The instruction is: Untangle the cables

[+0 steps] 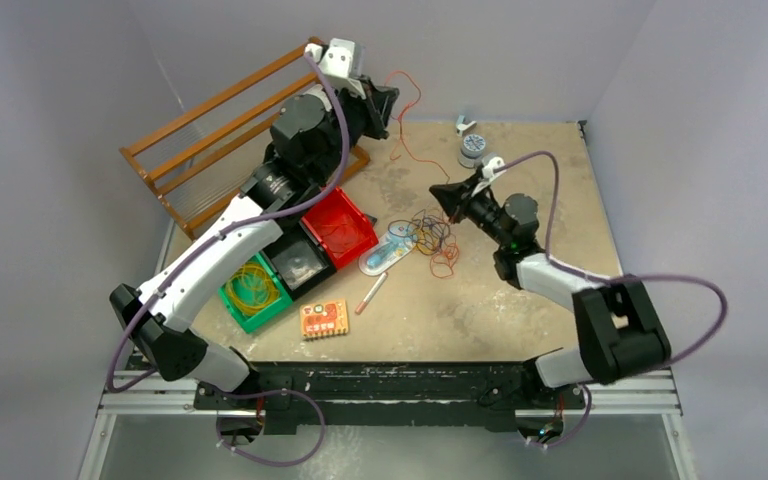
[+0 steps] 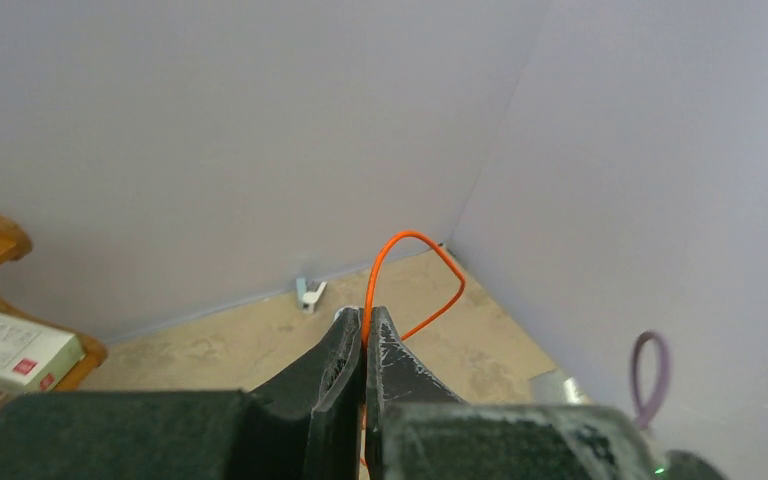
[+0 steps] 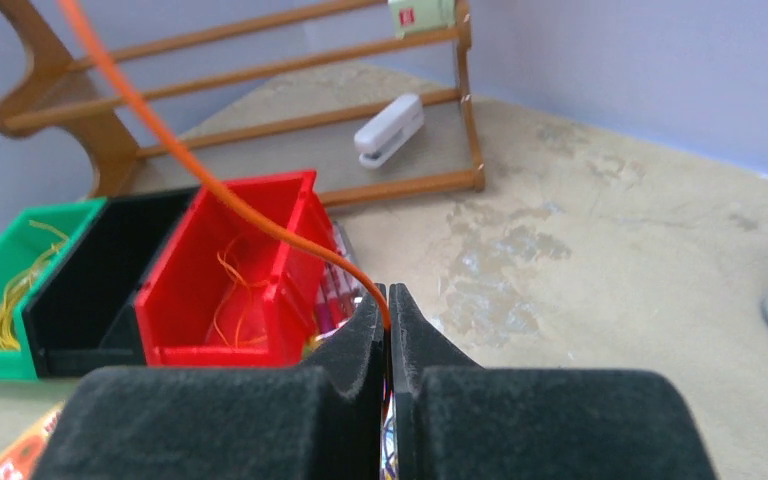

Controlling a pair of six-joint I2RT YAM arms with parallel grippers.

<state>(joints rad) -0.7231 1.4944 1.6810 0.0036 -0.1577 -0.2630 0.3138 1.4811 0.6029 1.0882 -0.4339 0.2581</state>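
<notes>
Where table (image 1: 520, 300) meets wall (image 1: 510, 60), orange cable (image 2: 415, 233) aloft

The orange cable (image 3: 160, 133) leaves the right wrist view's top edge; overhead, the cable tangle (image 1: 430, 235) has strands too small to tell apart.

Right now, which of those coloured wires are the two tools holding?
The orange wire: the left tool and the right tool both pinch it, raised in the air; the other wires lie heaped on the table.
</notes>
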